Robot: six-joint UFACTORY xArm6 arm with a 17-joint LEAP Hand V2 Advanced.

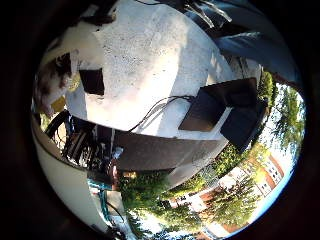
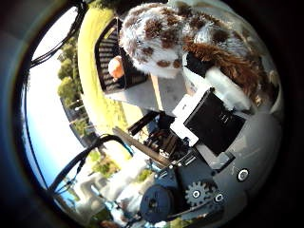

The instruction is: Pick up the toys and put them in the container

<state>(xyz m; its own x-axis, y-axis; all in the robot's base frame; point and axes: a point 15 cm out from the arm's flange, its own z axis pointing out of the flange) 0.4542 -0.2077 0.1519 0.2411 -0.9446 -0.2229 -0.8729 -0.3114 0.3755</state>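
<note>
Black slotted container: stands on a pale grey-white surface, roughly at eight o'clock from the toy; its near edge is hidden behind the fur; cannot tell whether anything lies inside.
Orange part: small and round, showing against the container wall at the toy's edge; cannot tell whether it belongs to the toy.
Plush toy: white with brown spots and a long brown tuft; fills much of the thumb-side view, so very close to the palm; no surface seen under it, so probably lifted clear.
Hand: comes in at about four o'clock from the toy; fingers curled in, one white fingertip pressed into the brown fur; appears to be clutching the toy.
White table: well apart from the palm in the little-finger-side view; black boxes rest near its edge.
Step in hand: carrying, judging by the toy held close and the table far off.
Next move: calls for bringing the toy squarely over the container opening before loosening the fingers.
Risk: soft fur may slip or snag on a fingertip at release.
</note>
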